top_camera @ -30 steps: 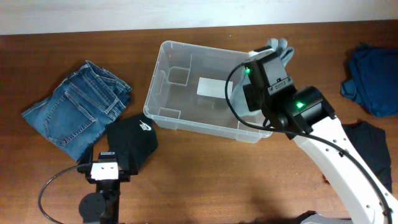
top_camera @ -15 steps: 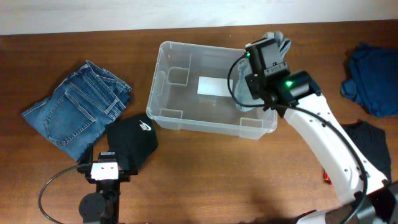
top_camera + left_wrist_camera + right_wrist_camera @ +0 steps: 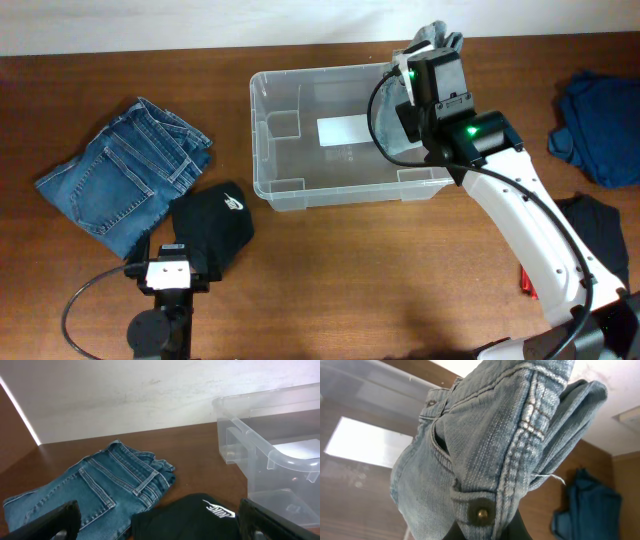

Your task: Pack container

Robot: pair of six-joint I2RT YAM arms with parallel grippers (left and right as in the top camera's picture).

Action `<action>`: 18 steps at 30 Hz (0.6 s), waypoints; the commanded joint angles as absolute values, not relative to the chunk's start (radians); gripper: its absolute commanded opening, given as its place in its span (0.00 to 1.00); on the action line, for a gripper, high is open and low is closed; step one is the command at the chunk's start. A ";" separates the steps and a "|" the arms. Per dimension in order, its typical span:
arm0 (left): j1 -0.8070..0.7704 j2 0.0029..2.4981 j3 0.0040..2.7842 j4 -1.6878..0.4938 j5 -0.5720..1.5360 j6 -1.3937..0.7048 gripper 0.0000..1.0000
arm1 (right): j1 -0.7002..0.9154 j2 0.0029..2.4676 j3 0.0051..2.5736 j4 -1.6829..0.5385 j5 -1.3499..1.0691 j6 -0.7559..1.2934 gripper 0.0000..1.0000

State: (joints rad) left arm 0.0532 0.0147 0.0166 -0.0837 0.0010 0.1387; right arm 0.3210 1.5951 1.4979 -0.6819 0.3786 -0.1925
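The clear plastic container [image 3: 262, 140] sits mid-table with a white label [image 3: 343, 130] on its base; it also shows in the left wrist view [image 3: 260, 445]. My right gripper [image 3: 425, 60] is at the container's far right corner, shut on pale grey-blue jeans [image 3: 485, 455] that hang over the rim and down into the bin [image 3: 385, 135]. My left gripper [image 3: 160, 525] is open, low at the table's front left, just before a folded black garment [image 3: 200, 517] with a white logo.
Folded blue jeans [image 3: 125, 172] lie at the left, the folded black garment [image 3: 212, 225] beside them. A dark blue garment [image 3: 600, 115] lies at the right edge and a black garment [image 3: 600, 235] below it. A small red thing [image 3: 524, 283] lies near the right arm.
My right gripper has moved toward the far edge with the pale jeans. The container has been dragged and turned, so it now lies square to the table.
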 commanded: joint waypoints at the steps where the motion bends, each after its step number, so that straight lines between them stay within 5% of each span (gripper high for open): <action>1: 0.057 0.007 0.010 -0.083 0.012 0.155 1.00 | 0.316 1.499 1.526 -0.646 0.352 -0.017 0.04; 11: 0.057 0.007 0.010 -0.083 0.012 0.155 1.00 | 0.314 1.430 1.526 -0.585 0.239 0.561 0.04; 18: 0.057 0.007 0.010 -0.083 0.012 0.155 1.00 | 0.314 1.433 1.526 -0.443 0.247 0.717 0.04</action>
